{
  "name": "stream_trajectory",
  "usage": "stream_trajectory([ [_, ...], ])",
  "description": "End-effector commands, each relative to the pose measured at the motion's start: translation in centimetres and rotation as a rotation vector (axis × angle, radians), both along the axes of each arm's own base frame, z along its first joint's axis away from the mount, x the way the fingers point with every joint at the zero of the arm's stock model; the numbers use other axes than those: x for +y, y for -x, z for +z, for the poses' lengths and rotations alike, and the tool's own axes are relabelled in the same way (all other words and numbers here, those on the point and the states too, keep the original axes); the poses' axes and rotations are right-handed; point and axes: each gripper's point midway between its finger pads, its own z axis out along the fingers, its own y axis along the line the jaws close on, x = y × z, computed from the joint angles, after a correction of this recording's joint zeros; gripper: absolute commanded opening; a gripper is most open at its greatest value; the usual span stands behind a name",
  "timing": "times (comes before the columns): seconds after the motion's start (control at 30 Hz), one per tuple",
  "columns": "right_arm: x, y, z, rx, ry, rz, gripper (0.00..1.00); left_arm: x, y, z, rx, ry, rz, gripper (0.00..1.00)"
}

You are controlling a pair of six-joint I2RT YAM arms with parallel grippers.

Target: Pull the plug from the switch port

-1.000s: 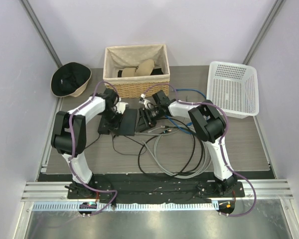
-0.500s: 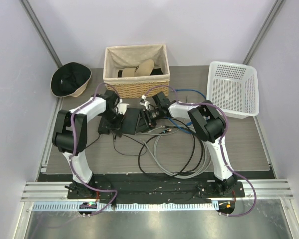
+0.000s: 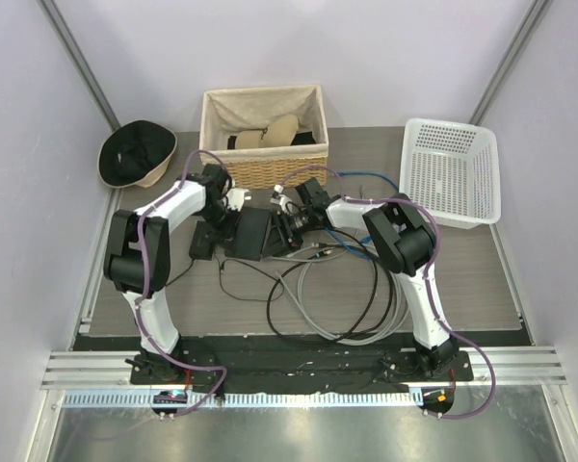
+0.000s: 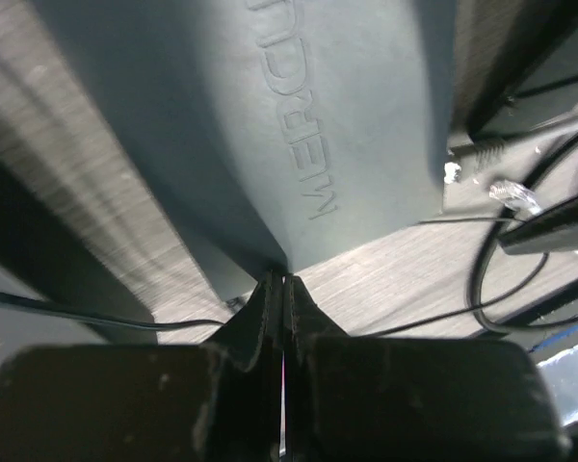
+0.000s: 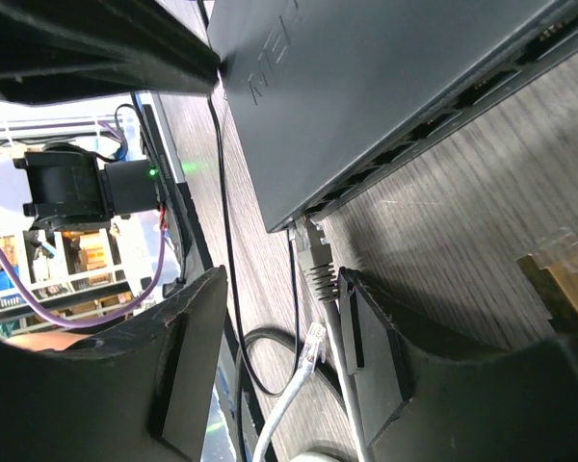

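The switch [image 3: 250, 234] is a flat black box in the middle of the table; its embossed top fills the left wrist view [image 4: 299, 125]. A grey plug [image 5: 313, 252] sits in the end port of its port row [image 5: 405, 144]. My right gripper [image 5: 279, 318] is open around that plug, and its right finger [image 5: 371, 337] lies next to the plug's ribbed boot. It is at the switch's right edge in the top view [image 3: 287, 229]. My left gripper [image 4: 277, 281] is shut, its tips against the switch's left near corner.
A small black power brick [image 3: 204, 243] with a thin cord lies left of the switch. A loose white cable end [image 5: 311, 344] lies near the plug. Cable coils [image 3: 337, 289] spread in front. A wicker basket [image 3: 263, 135], a white plastic basket [image 3: 450, 171] and a black hat [image 3: 138, 152] stand behind.
My left gripper has moved a little toward the wicker basket. The switch has shifted slightly and looks narrower from above. The right gripper has stayed at the port edge.
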Motion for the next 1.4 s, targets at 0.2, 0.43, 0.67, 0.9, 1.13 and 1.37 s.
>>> stream_trajectory([
  [0.2,-0.5,0.0,-3.2,0.022,0.076,-0.043,0.56,2.0,-0.3,-4.7,0.046,-0.128,0.013,0.00],
  [0.43,-0.5,0.0,-4.4,0.037,0.099,-0.056,0.49,2.3,0.8,-5.7,0.072,-0.137,0.010,0.00],
  [0.67,0.0,0.3,-5.3,0.075,0.105,-0.060,0.49,2.3,0.9,-5.7,0.074,-0.140,0.015,0.00],
  [0.9,0.1,-0.3,-6.1,0.049,0.130,-0.079,0.50,2.4,0.9,-5.6,0.070,-0.142,0.014,0.00],
  [1.13,0.3,0.3,-6.6,0.026,0.159,-0.059,0.50,2.4,1.0,-5.7,0.074,-0.145,0.014,0.00],
  [1.37,-0.6,0.6,-8.7,-0.012,0.267,-0.066,0.49,2.4,0.9,-5.9,0.079,-0.151,0.015,0.00],
])
